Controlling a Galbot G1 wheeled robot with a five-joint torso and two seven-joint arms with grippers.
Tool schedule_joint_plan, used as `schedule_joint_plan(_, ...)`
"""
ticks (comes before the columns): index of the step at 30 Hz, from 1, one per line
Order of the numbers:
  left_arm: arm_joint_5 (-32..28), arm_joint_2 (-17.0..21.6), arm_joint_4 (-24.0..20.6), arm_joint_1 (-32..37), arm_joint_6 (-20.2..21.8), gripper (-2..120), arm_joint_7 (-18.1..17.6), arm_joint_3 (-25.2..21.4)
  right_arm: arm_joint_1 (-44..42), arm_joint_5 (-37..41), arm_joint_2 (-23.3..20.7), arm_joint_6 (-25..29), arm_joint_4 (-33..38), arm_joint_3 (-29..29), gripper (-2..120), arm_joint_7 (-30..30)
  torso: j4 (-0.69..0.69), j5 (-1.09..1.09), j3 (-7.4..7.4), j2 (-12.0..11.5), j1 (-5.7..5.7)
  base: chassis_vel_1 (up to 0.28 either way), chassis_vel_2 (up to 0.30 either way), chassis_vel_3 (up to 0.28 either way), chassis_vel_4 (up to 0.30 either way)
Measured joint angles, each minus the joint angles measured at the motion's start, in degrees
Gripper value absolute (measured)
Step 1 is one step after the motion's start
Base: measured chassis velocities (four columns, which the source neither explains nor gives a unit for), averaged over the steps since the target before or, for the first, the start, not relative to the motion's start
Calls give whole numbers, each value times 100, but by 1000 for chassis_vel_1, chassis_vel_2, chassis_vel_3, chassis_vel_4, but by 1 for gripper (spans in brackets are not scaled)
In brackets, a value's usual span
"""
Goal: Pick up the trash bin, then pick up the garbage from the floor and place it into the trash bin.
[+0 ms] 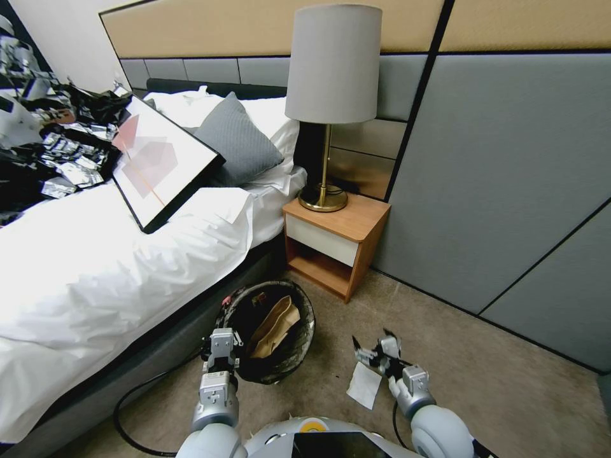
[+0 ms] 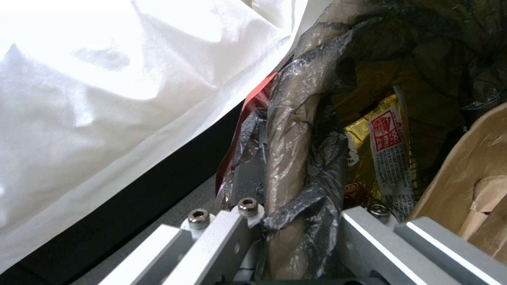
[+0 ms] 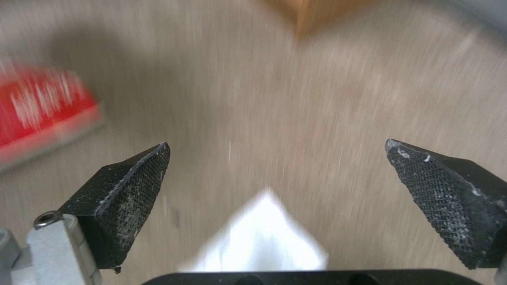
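A grey-shaded lamp (image 1: 332, 95) with a brass base stands on a wooden nightstand (image 1: 336, 243) beside the white-sheeted bed (image 1: 89, 267). A framed picture (image 1: 162, 162) and a grey pillow (image 1: 237, 141) lie on the bed.

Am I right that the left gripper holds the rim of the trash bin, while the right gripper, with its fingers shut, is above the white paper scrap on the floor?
Not quite. The right gripper has its fingers open, as the right wrist view shows. The rest is right: the left gripper holds the rim of the trash bin, and the right one is above the white paper scrap on the floor.
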Motion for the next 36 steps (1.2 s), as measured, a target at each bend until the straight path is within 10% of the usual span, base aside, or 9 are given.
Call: schedule_joint_plan(36,39,-87,27,57,-7,2,-10,-4,1311,209,265,24,-2467,-1004,99,-818,0,-1,0,0,0,0,0,0,0)
